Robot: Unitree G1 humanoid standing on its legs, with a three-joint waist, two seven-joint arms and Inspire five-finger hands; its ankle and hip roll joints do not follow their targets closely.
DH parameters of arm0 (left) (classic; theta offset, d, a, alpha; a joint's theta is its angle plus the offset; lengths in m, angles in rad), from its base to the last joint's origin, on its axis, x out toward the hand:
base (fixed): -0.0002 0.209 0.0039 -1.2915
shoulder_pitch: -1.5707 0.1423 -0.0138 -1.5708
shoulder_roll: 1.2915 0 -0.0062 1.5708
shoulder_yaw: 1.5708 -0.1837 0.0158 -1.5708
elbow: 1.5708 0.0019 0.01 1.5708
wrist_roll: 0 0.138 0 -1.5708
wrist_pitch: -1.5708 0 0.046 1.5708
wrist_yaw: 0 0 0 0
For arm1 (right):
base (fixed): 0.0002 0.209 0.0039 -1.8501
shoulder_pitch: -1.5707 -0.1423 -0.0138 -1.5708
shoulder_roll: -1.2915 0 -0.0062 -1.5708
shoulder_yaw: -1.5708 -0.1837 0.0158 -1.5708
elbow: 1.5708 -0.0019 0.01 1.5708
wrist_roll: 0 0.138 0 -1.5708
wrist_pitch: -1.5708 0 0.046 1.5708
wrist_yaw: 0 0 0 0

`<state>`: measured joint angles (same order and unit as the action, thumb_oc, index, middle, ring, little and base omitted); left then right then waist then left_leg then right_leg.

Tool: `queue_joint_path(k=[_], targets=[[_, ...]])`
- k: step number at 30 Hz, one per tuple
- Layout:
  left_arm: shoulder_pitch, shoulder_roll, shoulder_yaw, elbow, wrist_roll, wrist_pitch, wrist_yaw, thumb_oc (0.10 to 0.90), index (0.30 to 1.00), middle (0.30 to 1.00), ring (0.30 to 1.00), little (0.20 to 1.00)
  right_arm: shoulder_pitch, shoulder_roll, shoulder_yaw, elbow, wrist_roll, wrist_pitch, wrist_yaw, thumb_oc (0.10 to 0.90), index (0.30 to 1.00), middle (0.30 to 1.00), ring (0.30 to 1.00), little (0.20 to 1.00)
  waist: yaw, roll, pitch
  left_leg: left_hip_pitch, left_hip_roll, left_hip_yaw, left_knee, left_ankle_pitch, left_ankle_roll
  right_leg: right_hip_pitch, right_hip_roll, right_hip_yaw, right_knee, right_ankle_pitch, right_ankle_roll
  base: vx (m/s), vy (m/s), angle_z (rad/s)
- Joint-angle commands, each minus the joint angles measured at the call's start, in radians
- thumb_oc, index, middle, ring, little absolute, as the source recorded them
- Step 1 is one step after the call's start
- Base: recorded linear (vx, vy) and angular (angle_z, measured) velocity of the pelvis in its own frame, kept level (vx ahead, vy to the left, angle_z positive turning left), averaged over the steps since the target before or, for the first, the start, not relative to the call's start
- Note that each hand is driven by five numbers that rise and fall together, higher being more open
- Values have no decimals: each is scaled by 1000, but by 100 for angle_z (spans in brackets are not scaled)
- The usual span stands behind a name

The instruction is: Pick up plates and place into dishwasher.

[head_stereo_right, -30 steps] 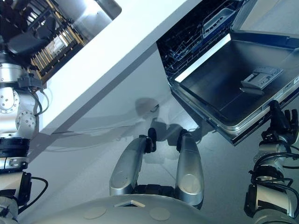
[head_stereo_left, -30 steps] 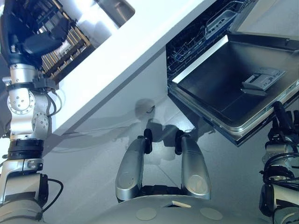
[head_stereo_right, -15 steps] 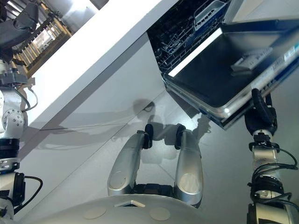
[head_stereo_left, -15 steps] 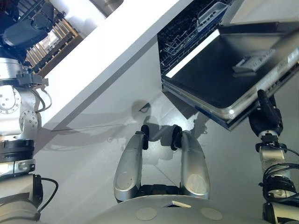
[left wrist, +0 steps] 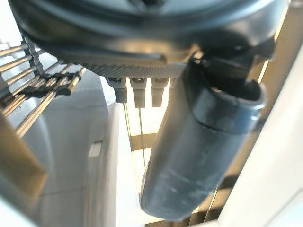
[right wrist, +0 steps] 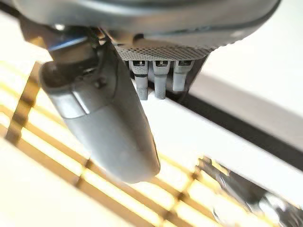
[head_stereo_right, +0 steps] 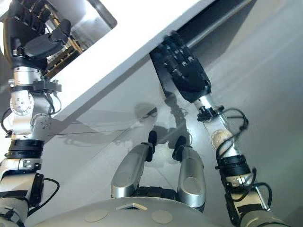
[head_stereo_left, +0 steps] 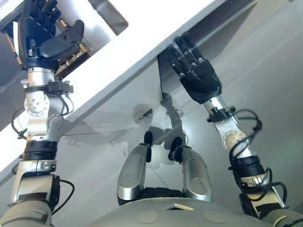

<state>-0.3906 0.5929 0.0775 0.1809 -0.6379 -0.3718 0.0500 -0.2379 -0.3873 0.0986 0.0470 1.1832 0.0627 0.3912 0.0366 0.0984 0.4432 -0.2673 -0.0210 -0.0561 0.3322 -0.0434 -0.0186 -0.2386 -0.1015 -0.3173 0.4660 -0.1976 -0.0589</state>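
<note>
White desk [head_stereo_left: 142,42] ran as a broad slanted band across both eye views, with the grey floor [head_stereo_left: 270,71] below it. A steel sink [head_stereo_left: 106,12] was sunk into it near its far edge. In the sink, at the desk's left end, stood a drying rack [head_stereo_left: 71,61] of pale, golden bars. Under the desk's front edge, toward its right end, lay a dark band that I took for the dishwasher [head_stereo_right: 215,19], its door now closed.

The left hand [head_stereo_left: 40,33] was raised over the rack, fingers straight and thumb held out to the side, empty. Its wrist view looked past the thumb down onto the rack's bars [left wrist: 28,61]. The right hand [head_stereo_left: 196,71] was up at the desk's front edge, against the top of the dark band. Its fingers were extended rather than curled, and it held nothing.

I could not make out a plate among the bars, and the rack was the likeliest place for one. If so, the plates lay directly below and just ahead of the left hand, well apart from the right. The left arm was plainly the nearer one for the pick. Plates in such a rack would probably stand on edge between the bars, so the hand would need to come down along the slots, not across them. The carry would then run along the desk's front edge, from its left end toward the dishwasher at its right.
</note>
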Motion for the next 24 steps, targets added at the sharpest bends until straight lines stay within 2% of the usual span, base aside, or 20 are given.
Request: queue_joint_path(k=[1, 4, 6, 9, 11, 15, 16, 19, 22, 24], targets=[[97, -44, -26, 21, 10, -134, -8, 800, 900, 900, 900, 900, -115, 104, -33, -10, -147, -124, -82, 800, 900, 900, 900, 900, 28, -85, -134, 128, -58, 57, -111, -71, 67, 82, 37, 104, -142, 12, 68, 25, 57, 22], [158, -73, -13, 2, 22, -154, -11, 800, 900, 900, 900, 900, -22, 74, -86, 98, -246, -199, -127, 800, 900, 900, 900, 900, 18, -80, -168, 162, -55, 68, -169, -54, 65, 111, 45, 107, -199, 31, 76, 5, 56, 8], [223, -113, 6, -24, 46, -169, -11, 800, 900, 900, 900, 900, 88, 49, -106, 199, -428, -309, -161, 800, 900, 900, 900, 900, 4, -77, -205, 205, -53, 79, -223, -43, 62, 151, 53, 113, -252, 42, 85, 21, 66, 10], [269, -141, 33, -40, 55, -176, -20, 800, 900, 900, 900, 900, 168, 42, -125, 292, -542, -361, -186, 800, 900, 900, 900, 900, -12, -77, -239, 239, -49, 88, -258, -37, 60, 180, 59, 119, -281, 48, 89, 7, 26, 4], [285, -155, 47, -42, 57, -177, -25, 800, 900, 900, 900, 900, 200, 46, -136, 355, -555, -364, -194, 800, 900, 900, 900, 900, -19, -75, -259, 259, -47, 95, -276, -37, 59, 198, 61, 121, -294, 47, 91, -1, 17, -3], [280, -164, 61, -35, 66, -160, -14, 800, 900, 900, 900, 900, 251, 56, -134, 480, -702, -384, -224, 800, 900, 900, 900, 900, -37, -69, -292, 299, -42, 111, -306, -43, 57, 231, 64, 128, -316, 44, 96, -14, 38, -9], [273, -158, 64, -31, 59, -156, -10, 800, 900, 900, 900, 900, 260, 52, -132, 510, -706, -371, -226, 800, 900, 900, 900, 900, -43, -67, -298, 310, -40, 117, -314, -44, 56, 241, 64, 132, -324, 44, 99, -43, 43, -9], [247, -150, 63, -13, 36, -141, -1, 800, 900, 900, 900, 900, 269, 44, -131, 599, -783, -390, -266, 800, 900, 900, 900, 900, -54, -65, -313, 331, -38, 130, -330, -48, 55, 259, 65, 136, -343, 49, 106, -50, 33, -10], [228, -151, 62, 4, 23, -116, 15, 800, 900, 900, 900, 900, 270, 45, -133, 678, -830, -378, -295, 800, 900, 900, 900, 900, -59, -64, -323, 350, -37, 141, -340, -53, 55, 274, 66, 141, -360, 54, 112, -35, 13, -12], [215, -155, 59, 18, 5, -86, 23, 800, 900, 900, 900, 900, 273, 44, -131, 760, -875, -338, -320, 800, 900, 900, 900, 900, -63, -64, -330, 361, -36, 153, -342, -58, 53, 285, 65, 144, -380, 63, 117, -28, 12, -16]])
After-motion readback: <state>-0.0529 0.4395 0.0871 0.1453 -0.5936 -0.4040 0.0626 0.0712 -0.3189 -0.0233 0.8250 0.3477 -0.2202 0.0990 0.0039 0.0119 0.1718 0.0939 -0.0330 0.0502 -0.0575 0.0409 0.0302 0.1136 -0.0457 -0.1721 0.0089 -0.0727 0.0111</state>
